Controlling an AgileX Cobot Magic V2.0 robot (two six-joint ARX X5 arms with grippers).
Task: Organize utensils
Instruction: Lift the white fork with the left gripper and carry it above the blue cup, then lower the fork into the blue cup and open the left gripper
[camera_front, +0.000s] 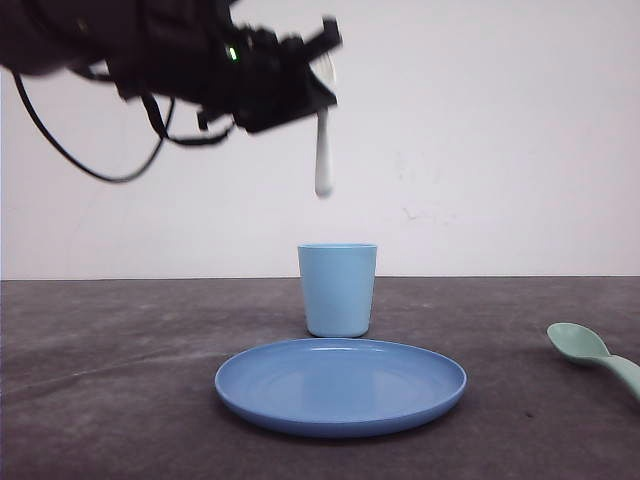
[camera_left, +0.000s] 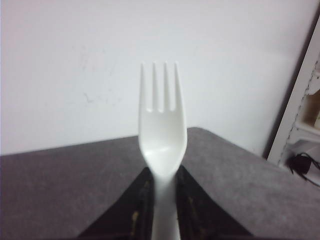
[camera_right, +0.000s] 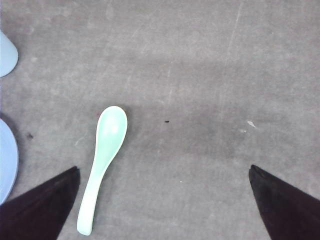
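Grey table (camera_front: 120, 400): one spoon (camera_right: 102, 160), cup (camera_front: 338, 288), plate (camera_front: 340, 385); left pincer (camera_front: 318, 85) clamps one fork (camera_left: 162, 135); right pincer (camera_right: 162, 200) apart

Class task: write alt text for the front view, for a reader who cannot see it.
The left gripper holds a white fork above a light blue cup. A blue plate lies before the cup, and a mint-green spoon rests on the grey table.

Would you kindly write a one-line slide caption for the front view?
Left gripper holds the white fork above the blue cup, behind the plate; green spoon lies right.
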